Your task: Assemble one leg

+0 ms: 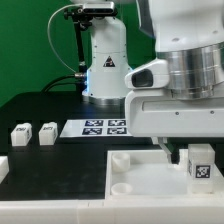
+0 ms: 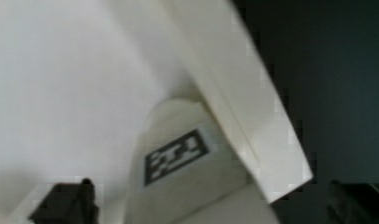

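Observation:
The leg [image 1: 201,166], a small white block with a black-and-white tag, stands at the right end of the large white plate [image 1: 140,178]. My gripper [image 1: 196,152] hangs right over it, with one finger [image 1: 165,151] apart from the leg's side. In the wrist view the leg [image 2: 177,155] lies between my dark fingertips [image 2: 65,203], with a gap showing on each side. The gripper [image 2: 207,206] looks open around the leg. The plate [image 2: 61,80] fills the left of that view.
Two more small white tagged blocks [image 1: 20,135] [image 1: 46,133] stand on the black table at the exterior view's left. The marker board [image 1: 103,127] lies behind the plate. The arm's white base [image 1: 103,65] stands at the back.

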`<state>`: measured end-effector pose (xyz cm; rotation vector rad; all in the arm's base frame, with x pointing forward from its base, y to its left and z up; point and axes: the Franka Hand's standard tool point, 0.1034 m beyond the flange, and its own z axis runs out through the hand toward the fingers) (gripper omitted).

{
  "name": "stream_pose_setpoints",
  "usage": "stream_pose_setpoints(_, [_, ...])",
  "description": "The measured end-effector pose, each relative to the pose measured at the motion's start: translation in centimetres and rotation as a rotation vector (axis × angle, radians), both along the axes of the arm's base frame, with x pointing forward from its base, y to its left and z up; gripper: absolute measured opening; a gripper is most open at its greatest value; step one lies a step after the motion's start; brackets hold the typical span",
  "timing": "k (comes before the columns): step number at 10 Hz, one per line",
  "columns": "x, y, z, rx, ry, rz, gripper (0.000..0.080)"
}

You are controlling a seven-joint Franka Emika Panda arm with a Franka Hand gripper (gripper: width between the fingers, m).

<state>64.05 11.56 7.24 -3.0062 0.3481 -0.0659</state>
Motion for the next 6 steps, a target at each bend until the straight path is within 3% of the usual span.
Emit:
stream_pose_setpoints(2, [0.00,-0.27,-0.17,-0.037,-0.030,0.274,0.0648])
stream_pose_setpoints(4, [-0.03,-0.27,-0.47,-0.036,-0.034,0.262,0.0648])
stream_pose_setpoints(6, [-0.05,-0.24,-0.49,-0.031,-0.028,0.205,0.0385])
